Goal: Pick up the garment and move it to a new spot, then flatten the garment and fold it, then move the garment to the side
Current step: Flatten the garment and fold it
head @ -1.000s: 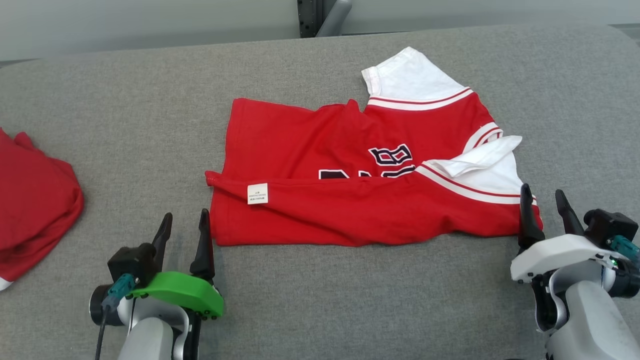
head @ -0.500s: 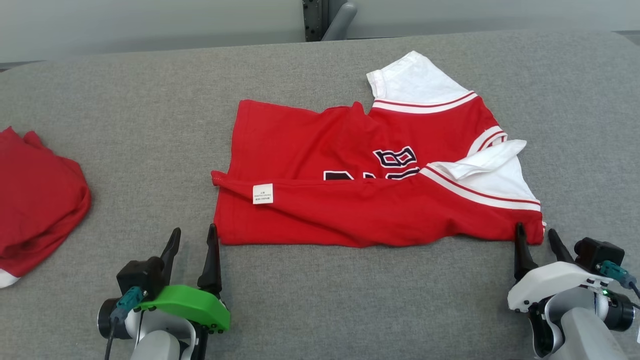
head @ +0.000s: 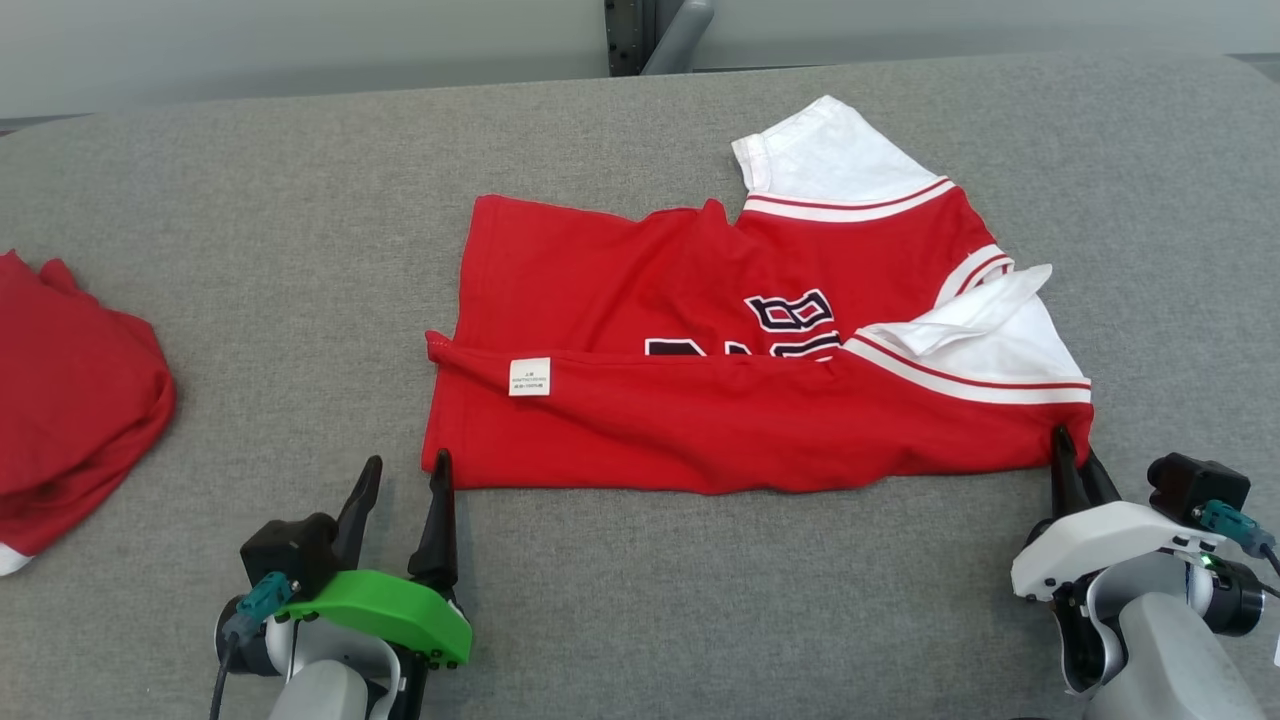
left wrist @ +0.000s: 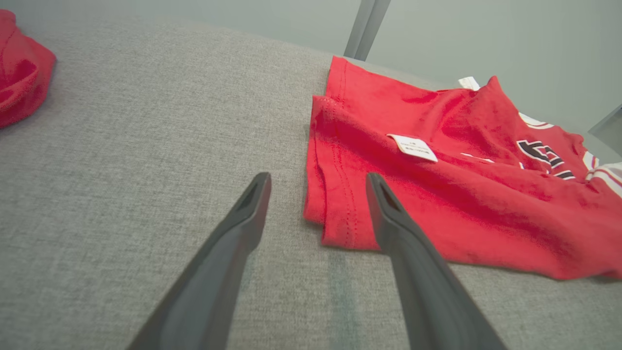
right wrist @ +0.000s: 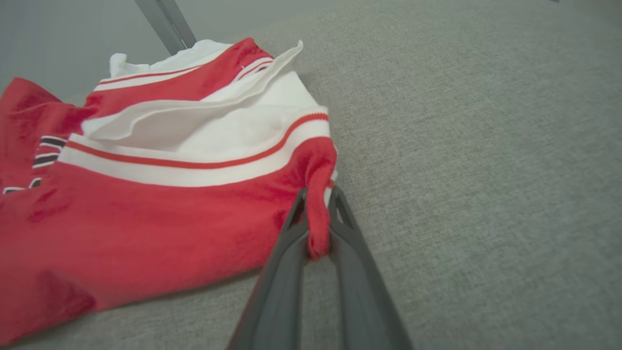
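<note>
The garment [head: 720, 400] is a red shirt with white sleeves and dark lettering, lying partly folded on the grey table [head: 640, 600]. My right gripper [head: 1072, 448] is shut on the garment's near right corner; the right wrist view shows a pinch of red cloth [right wrist: 318, 214] squeezed between its fingers. My left gripper [head: 405, 480] stands open at the garment's near left corner [left wrist: 335, 228], its right fingertip [head: 440, 462] at the cloth's edge. In the left wrist view the corner lies between and just beyond the two fingers, and a white label [left wrist: 412, 147] shows on the fold.
Another red garment [head: 70, 420] lies bunched at the table's left edge, also seen in the left wrist view as a red heap [left wrist: 22, 82]. A dark post [head: 640, 35] rises behind the table's far edge. Bare grey surface lies in front of and to the right of the shirt.
My right gripper has shut on the garment's near right corner. My left gripper has crept rightward to the near left corner and stays open. The head camera has shifted slightly.
</note>
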Robot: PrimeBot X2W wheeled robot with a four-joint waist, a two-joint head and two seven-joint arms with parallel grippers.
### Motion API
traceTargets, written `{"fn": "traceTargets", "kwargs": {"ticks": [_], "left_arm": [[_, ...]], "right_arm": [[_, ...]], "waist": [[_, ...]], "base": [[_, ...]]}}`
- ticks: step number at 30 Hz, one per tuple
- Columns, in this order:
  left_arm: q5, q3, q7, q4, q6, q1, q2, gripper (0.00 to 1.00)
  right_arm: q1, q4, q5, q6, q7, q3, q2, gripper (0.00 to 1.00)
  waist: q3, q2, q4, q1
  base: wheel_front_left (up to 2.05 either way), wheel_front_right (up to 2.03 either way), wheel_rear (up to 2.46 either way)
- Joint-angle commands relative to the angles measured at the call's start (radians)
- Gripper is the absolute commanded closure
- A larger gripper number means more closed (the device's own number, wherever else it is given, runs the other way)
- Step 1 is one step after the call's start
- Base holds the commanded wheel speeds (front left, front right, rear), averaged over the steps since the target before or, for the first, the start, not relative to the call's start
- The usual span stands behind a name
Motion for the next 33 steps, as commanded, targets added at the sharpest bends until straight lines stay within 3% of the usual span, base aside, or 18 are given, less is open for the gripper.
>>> {"fn": "traceTargets", "kwargs": {"ticks": [1,16,24,25,27,28,33], "left_arm": [[-0.009,-0.001,0.0,0.007,-0.006,-0.011,0.006,0.0],[0.014,-0.011,0.0,0.108,-0.024,-0.098,0.006,0.0],[-0.008,-0.055,0.0,0.086,-0.025,-0.079,0.006,0.0],[-0.011,-0.064,0.0,0.085,-0.024,-0.075,0.006,0.03],[-0.022,-0.083,0.0,0.086,-0.024,-0.069,0.006,0.73],[-0.026,-0.087,0.0,0.087,-0.024,-0.067,0.006,1.0],[-0.051,-0.102,0.0,0.096,-0.025,-0.069,0.006,1.0]], "right_arm": [[-0.009,-0.007,0.011,-0.002,0.0,0.002,-0.007,1.0],[-0.036,-0.066,0.044,-0.002,0.0,0.045,-0.018,1.0],[-0.03,-0.074,0.05,-0.002,0.0,0.035,-0.017,1.0],[-0.029,-0.073,0.048,-0.002,0.0,0.035,-0.016,1.0],[-0.03,-0.07,0.047,-0.002,0.0,0.035,-0.014,1.0],[-0.031,-0.068,0.047,-0.002,0.0,0.036,-0.013,1.0],[-0.039,-0.063,0.051,-0.002,0.0,0.034,-0.011,1.0]], "waist": [[0.002,0.0,-0.004,0.0],[0.061,0.0,-0.031,0.0],[0.064,0.0,-0.027,0.0],[0.063,0.0,-0.025,0.0],[0.063,0.0,-0.022,0.0],[0.063,0.0,-0.022,0.0],[0.063,0.0,-0.018,0.0]], "base": [[0.0,0.0,0.0],[0.0,0.0,0.0],[0.0,0.0,0.0],[0.0,0.0,0.0],[0.0,0.0,0.0],[0.0,0.0,0.0],[0.0,0.0,0.0]]}}
